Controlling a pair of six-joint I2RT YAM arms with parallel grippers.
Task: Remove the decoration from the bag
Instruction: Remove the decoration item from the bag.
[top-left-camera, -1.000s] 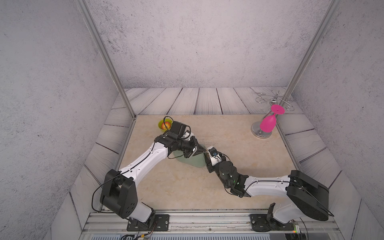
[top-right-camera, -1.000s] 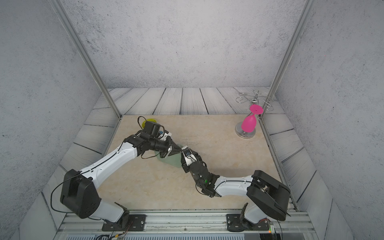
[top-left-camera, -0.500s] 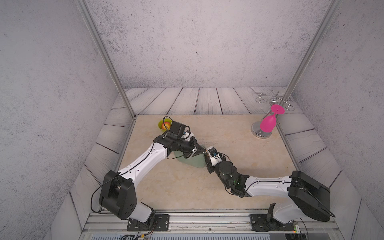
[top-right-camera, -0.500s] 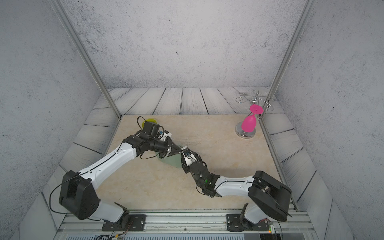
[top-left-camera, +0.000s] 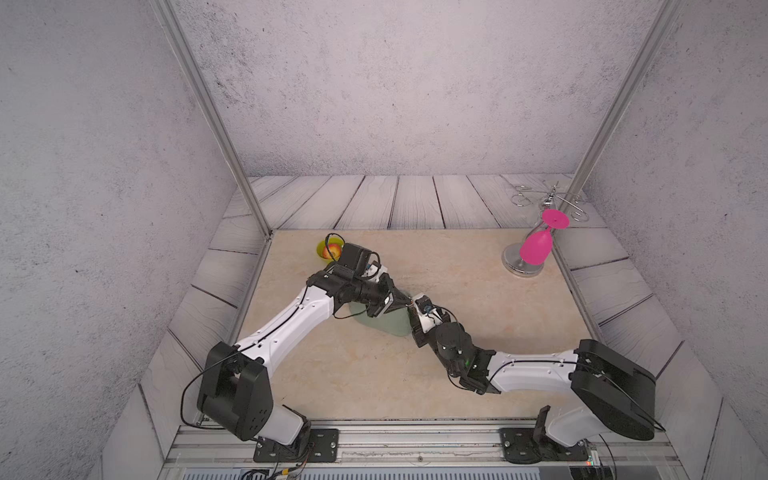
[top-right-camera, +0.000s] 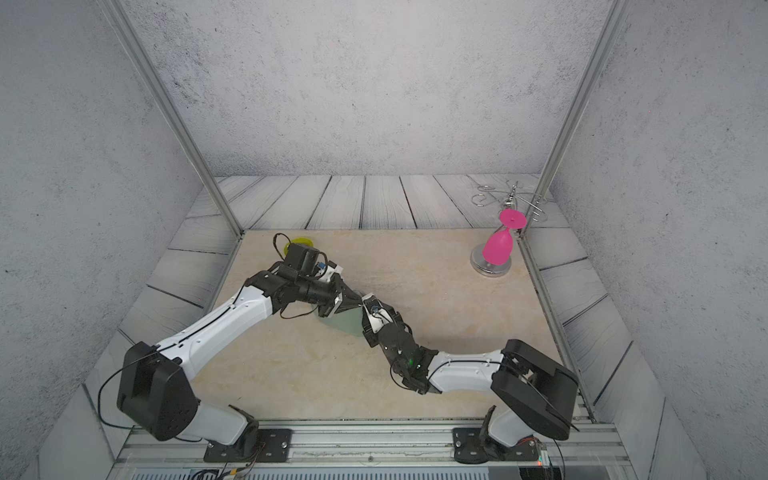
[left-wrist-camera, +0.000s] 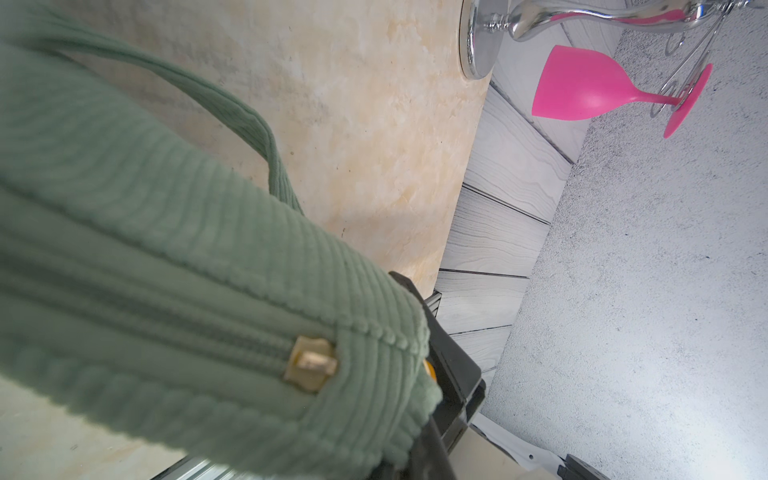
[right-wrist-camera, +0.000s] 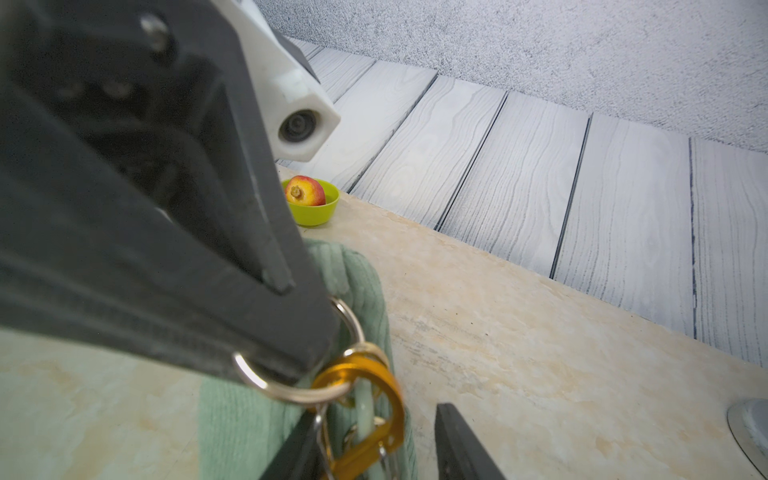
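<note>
Two claws meet at one end of the bag (top-left-camera: 386, 326). The left claw (right-wrist-camera: 307, 345) is pinched tight on a silver ring (right-wrist-camera: 282, 392). Hooked to the ring just past its tip is the decoration (right-wrist-camera: 368, 399), only its gold clasp showing. The clasp lies between the part-spread fingers of the right claw (right-wrist-camera: 376, 419); gripped or not, I cannot tell. Beyond the left claw, a green bowl (right-wrist-camera: 316, 214) sits on the worktop (right-wrist-camera: 540, 353).

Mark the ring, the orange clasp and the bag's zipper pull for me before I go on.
ring (right-wrist-camera: 286, 395), right wrist view, on its lower arc.
orange clasp (right-wrist-camera: 337, 375), right wrist view, on its upper curve.
zipper pull (left-wrist-camera: 311, 365), left wrist view, on the middle of the gold slider.
</note>
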